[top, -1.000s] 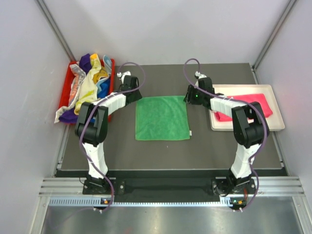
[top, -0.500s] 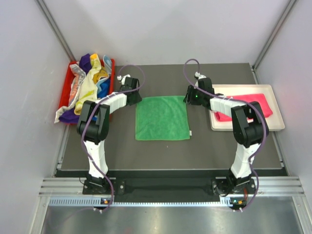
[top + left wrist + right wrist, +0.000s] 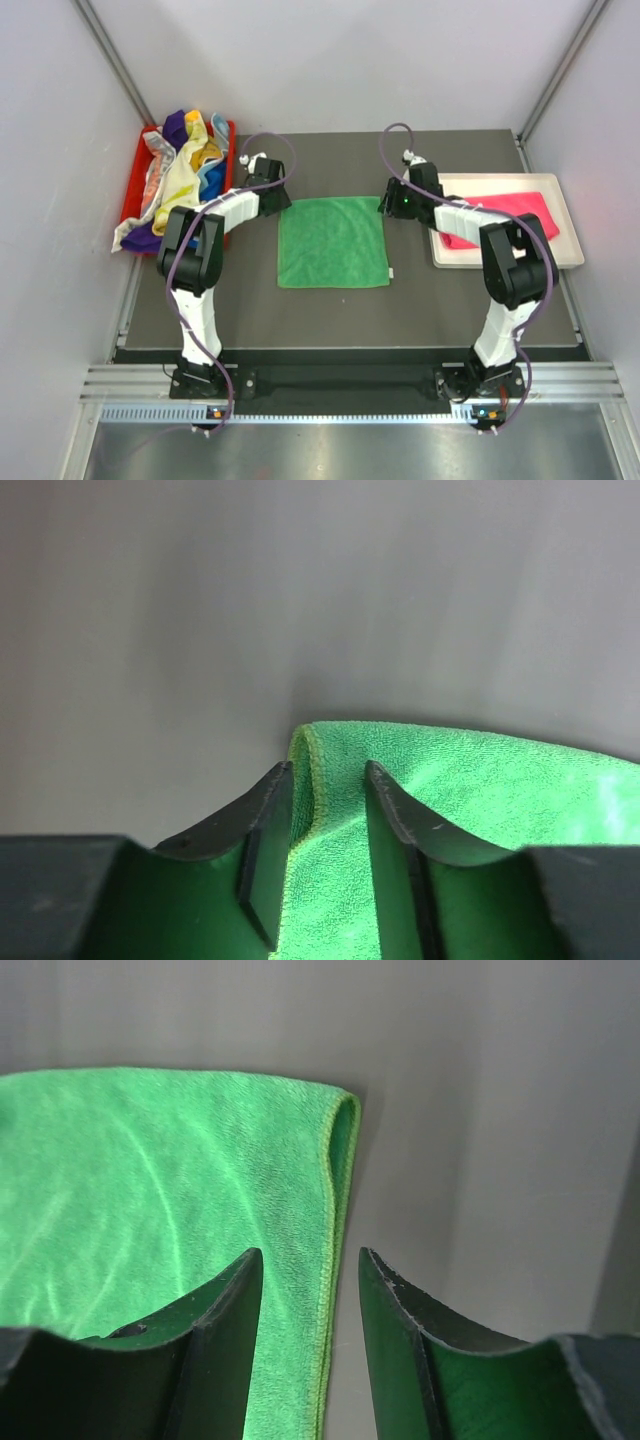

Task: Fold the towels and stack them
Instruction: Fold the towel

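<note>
- A green towel (image 3: 333, 242) is seen spread flat and square in the middle of the top view, on the dark table (image 3: 450, 300).
- The left gripper (image 3: 280, 200) is placed at the towel's upper left corner in the top view; the right gripper (image 3: 388, 205) is placed at its upper right corner.
- In the left wrist view, the left gripper (image 3: 326, 772) is shown with its fingers (image 3: 262, 850) parted. The green towel (image 3: 480, 790) fills the lower right of that frame, and its hemmed corner is lifted into a small upright ridge between the two fingertips. The ridge lies close to the left-hand finger, while a gap is left at the right-hand one, so no pinch is made.
- In the right wrist view, the right gripper (image 3: 310, 1255) is likewise shown with its fingers (image 3: 215, 1350) apart. The green towel (image 3: 150, 1180) covers the left half of the frame, and its side hem runs down through the gap between the fingertips; the rounded corner is seen above them, slightly curled.
- A heap of towels (image 3: 185, 165) in purple, yellow, blue and white is held in the red bin (image 3: 228, 140) at the upper left of the top view, with some cloth spilling over its lower rim.
- A pink towel (image 3: 510, 212) is laid folded in the white tray (image 3: 560, 245) at the right of the top view.
</note>
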Robot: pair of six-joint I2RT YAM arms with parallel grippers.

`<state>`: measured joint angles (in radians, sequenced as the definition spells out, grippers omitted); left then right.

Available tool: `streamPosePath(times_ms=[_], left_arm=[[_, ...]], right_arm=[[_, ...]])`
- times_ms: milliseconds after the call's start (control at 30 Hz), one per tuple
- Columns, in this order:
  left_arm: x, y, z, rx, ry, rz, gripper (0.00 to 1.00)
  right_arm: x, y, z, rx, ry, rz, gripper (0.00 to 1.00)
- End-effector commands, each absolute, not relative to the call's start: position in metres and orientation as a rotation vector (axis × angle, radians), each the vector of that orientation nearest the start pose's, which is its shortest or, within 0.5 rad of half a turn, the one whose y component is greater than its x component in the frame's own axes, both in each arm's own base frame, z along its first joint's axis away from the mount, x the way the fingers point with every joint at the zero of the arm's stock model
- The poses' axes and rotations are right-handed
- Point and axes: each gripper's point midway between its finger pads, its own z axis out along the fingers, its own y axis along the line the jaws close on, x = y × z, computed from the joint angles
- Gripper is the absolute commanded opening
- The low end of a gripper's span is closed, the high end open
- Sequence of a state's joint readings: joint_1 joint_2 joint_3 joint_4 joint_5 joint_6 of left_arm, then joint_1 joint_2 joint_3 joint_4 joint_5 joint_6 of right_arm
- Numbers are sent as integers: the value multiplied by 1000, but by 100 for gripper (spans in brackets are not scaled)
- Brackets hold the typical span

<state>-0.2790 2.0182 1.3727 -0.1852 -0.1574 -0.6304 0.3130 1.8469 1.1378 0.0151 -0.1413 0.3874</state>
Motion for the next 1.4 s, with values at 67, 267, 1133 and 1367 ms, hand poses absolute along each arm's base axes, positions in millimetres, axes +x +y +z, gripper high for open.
streamPosePath(times_ms=[67,267,1133,1367], left_arm=[[502,-142,71,-514,2280,-317,37],[504,-142,73,-525,2272,-324,25],[527,-133,89,-515,2258,-340,4],[533,-133,78,-510,2286,-345,14]], right_arm=[[440,201,103,-16,2227,588,43],[422,217,95,-53,2243,624,42],[398,214,28,-37,2390,570,40],[398,212,30,-36,2388,568,41]])
